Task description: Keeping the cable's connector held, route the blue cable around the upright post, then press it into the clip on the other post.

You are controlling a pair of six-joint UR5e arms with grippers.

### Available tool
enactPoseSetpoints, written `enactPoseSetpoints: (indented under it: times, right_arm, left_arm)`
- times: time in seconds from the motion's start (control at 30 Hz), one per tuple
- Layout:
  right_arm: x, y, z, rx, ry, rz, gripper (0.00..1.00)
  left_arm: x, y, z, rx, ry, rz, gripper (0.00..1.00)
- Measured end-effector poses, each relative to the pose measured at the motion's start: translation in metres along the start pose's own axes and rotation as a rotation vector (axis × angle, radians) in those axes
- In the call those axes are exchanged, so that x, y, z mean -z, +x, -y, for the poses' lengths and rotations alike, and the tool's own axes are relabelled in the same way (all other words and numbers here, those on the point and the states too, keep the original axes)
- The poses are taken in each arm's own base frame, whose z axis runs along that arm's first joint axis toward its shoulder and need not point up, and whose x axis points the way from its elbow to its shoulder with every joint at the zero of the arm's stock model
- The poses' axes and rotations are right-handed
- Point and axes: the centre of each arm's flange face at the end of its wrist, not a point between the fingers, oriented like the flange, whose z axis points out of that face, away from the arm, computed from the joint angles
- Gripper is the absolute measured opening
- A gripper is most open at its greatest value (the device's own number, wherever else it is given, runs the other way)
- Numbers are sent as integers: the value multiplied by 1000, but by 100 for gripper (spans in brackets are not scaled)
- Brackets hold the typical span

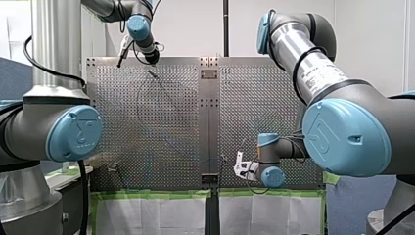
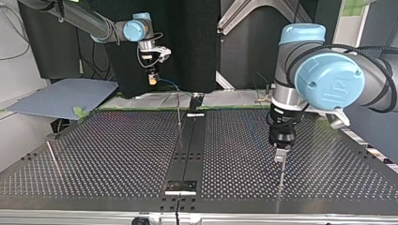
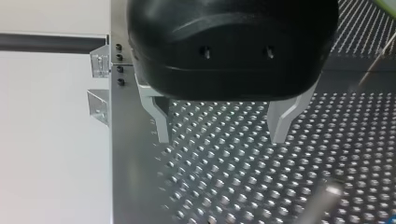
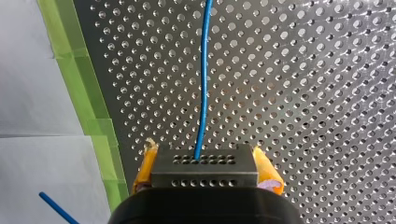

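My right gripper (image 4: 205,157) has its yellow pads shut on the cable's perforated metal connector (image 4: 205,169). The blue cable (image 4: 202,84) runs straight ahead from it over the perforated plate. In the top view this gripper (image 2: 152,79) hangs at the far left, and the cable (image 2: 170,85) trails towards a thin upright post (image 2: 179,112) near the middle rail. My left gripper (image 3: 222,123) is open, with nothing between its metal fingers. It hovers just above another post (image 2: 280,164) at the top view's right. That post's tip (image 3: 324,198) shows ahead of the fingers.
A third thin post (image 2: 52,157) stands at the top view's left. A dark centre rail (image 2: 187,150) divides the perforated table. Green tape (image 4: 88,116) and white paper line the table edge beside my right gripper. A blue-grey sheet (image 2: 61,98) lies beyond the table's far left.
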Motion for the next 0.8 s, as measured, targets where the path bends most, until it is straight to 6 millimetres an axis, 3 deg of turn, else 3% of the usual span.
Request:
enactPoseSetpoints:
  times: [0.17,0.43,0.8]
  right_arm:
    - [-1,0,-1,0,-2,-2,0]
    - [-1,1,-2,0,-3,-6,0]
    - [-1,1,-2,0,-3,-8,0]
  left_arm:
    - [-13,-2,23,-49,-2,21,98]
    - [-33,17,63,-80,11,28,98]
    - [-68,61,78,-144,-53,-53,98]
